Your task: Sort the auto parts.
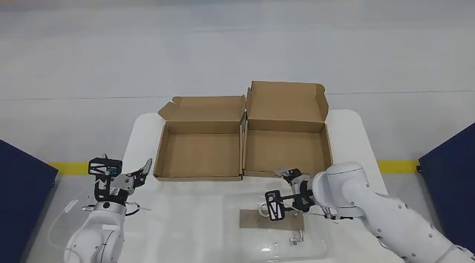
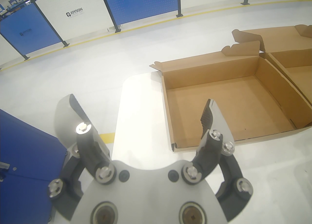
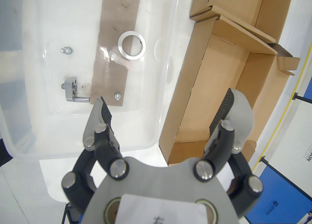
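Note:
A clear plastic bin holds the loose metal parts: a flat ring lying on a brown card strip, an angled bracket, a small bolt and a small screw. My right gripper hangs open over the bin's edge nearest the boxes, with nothing between its fingers. In the top view it sits just in front of the right cardboard box. My left gripper is open and empty at the table's left side, beside the left cardboard box.
Both open cardboard boxes stand side by side at the back of the white table, their lids folded back, with nothing inside. The bin takes up the front middle. Blue panels flank the table on both sides.

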Robot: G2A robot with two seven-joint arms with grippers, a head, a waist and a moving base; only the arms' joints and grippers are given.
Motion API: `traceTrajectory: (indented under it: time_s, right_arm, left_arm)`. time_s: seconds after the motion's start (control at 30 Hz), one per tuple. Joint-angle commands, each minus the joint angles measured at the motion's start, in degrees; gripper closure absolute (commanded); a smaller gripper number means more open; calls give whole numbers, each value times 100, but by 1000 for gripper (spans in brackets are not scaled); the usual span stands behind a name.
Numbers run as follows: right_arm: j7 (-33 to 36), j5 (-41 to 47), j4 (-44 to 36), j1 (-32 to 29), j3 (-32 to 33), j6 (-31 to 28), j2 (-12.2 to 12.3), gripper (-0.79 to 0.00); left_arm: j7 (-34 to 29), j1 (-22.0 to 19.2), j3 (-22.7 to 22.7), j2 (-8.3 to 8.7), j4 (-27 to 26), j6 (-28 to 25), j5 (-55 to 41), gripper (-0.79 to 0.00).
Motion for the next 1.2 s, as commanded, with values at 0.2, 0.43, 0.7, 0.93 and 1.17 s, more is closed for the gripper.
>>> traceTrajectory:
  time_s: [0.2,0.43,0.7,0.93,1.17]
  right_arm:
    - [-50,-270,-69,97,-209,-48,34,-785]
    - [978,773,-70,723,-1096,978,283,-785]
    - [2028,2470,-465,2534,-2813,2028,601,-785]
    - [2763,3896,-572,3917,-4010,2762,609,-785]
    - [2763,3896,-572,3917,-4010,2762,609,-785]
  left_arm:
    - [0,0,0,0,0,0,0,-785]
    - [0,0,0,0,0,0,0,-785]
    - [0,0,0,0,0,0,0,-785]
    - [0,0,0,0,0,0,0,-785]
    - [0,0,0,0,0,0,0,-785]
